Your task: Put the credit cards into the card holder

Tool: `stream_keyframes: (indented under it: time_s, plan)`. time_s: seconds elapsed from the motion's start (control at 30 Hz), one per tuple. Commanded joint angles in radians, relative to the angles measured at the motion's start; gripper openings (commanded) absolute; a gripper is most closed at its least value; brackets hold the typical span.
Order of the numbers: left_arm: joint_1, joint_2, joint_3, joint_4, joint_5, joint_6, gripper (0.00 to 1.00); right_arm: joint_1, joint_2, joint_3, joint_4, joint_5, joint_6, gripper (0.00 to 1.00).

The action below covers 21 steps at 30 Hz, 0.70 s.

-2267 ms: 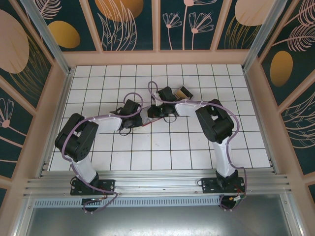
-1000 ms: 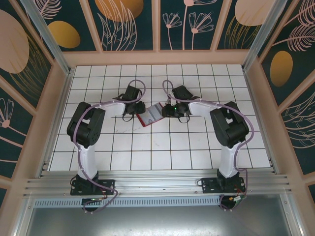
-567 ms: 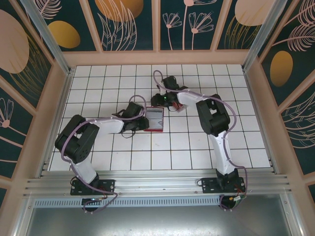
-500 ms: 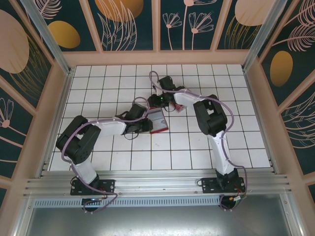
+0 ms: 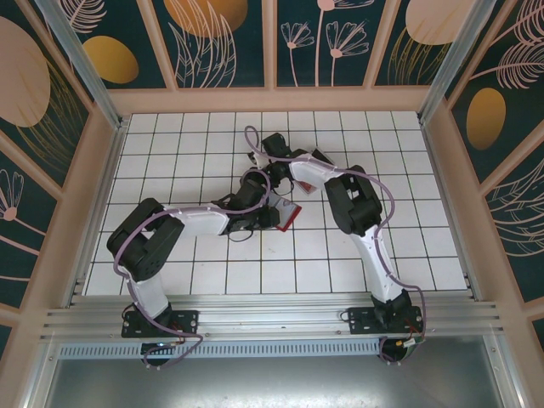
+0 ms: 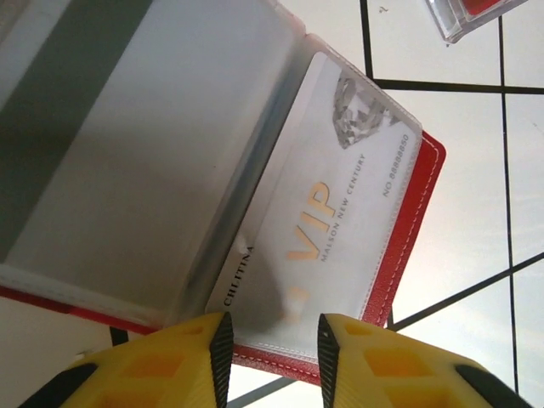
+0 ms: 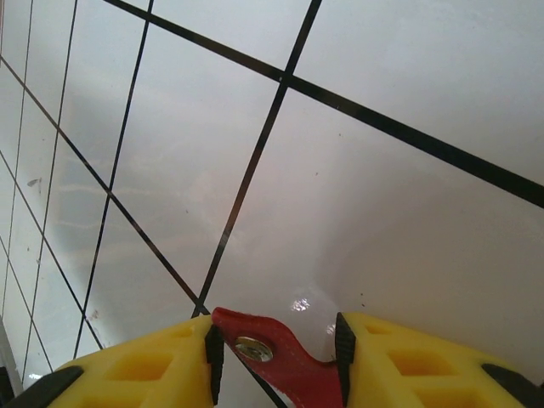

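The card holder [image 6: 408, 246] lies open in the left wrist view, red-edged, with clear sleeves. A white card printed VIP [image 6: 327, 212] sits inside one sleeve. My left gripper [image 6: 272, 327] hangs just over the holder's near edge, its yellow jaws apart and pinching nothing. In the top view the holder [image 5: 288, 218] shows as a red corner beside the left gripper [image 5: 262, 212]. My right gripper [image 7: 274, 336] is part open around the holder's red snap tab [image 7: 280, 361], which sits between the pads with the metal snap showing.
A corner of a clear plastic box [image 6: 463, 17] with something red inside lies just beyond the holder. The white tiled table [image 5: 255, 272] is walled on three sides. The right arm [image 5: 310, 174] crosses above the left arm's wrist at the middle.
The left arm has reached further right, over the holder. The right wrist has moved slightly left and forward. The holder sits slightly further right and is more covered.
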Motion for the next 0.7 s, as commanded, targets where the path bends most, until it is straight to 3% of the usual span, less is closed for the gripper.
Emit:
stream_keyframes:
  time_s: [0.0,0.23,0.37,0.53,0.67]
  plan:
    - [0.001,-0.062,0.03,0.023,-0.069,0.018,0.4,-0.012,-0.088,0.029,-0.07,0.012,-0.042,0.43]
    - [0.001,-0.192,0.03,-0.037,-0.21,0.069,0.45,-0.099,-0.312,-0.098,-0.005,0.232,-0.043,0.48]
    - [0.001,-0.212,0.04,-0.037,-0.246,0.083,0.47,-0.174,-0.424,-0.216,0.049,0.262,-0.033,0.49]
    - [0.02,-0.138,0.151,-0.069,-0.265,0.143,0.5,-0.256,-0.523,-0.35,0.066,0.391,-0.069,0.49]
    - [0.057,-0.031,0.245,-0.057,-0.189,0.161,0.5,-0.311,-0.57,-0.427,0.059,0.5,-0.089,0.5]
